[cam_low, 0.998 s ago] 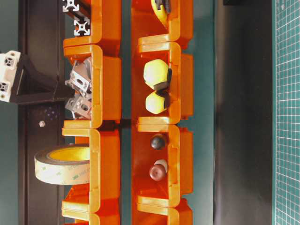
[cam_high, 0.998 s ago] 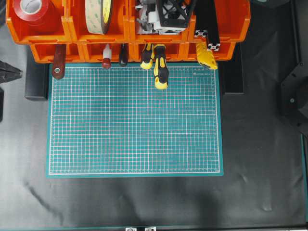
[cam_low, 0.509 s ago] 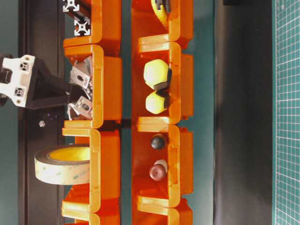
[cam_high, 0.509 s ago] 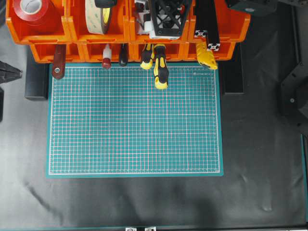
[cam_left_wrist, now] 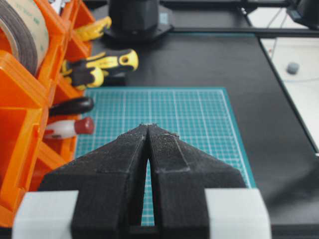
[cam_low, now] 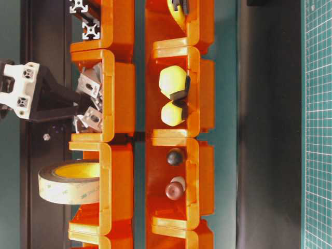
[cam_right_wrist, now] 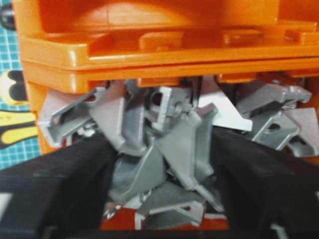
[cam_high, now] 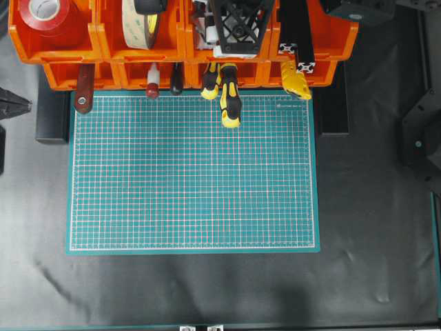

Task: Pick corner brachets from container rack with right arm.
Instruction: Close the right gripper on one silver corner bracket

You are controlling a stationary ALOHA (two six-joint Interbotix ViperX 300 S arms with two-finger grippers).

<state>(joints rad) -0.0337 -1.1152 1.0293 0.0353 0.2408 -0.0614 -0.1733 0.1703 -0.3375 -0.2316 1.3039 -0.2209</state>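
Observation:
The orange container rack runs along the table's far edge. One upper bin holds a heap of silver corner brachets. My right gripper reaches down into that bin. In the right wrist view its black fingers straddle a cluster of brachets; the right gripper is still partly open. My left gripper is shut and empty, its tips touching. It hovers at the left side of the table, far from the bin.
A green cutting mat covers the table's middle. Other bins hold a tape roll, red tape, black slotted bars and yellow-black screwdrivers that overhang the mat's far edge. Black arm bases stand at both sides.
The right gripper has pushed deeper into the bracket bin and its fingers have drawn in partly around the brachets. The left arm has not moved.

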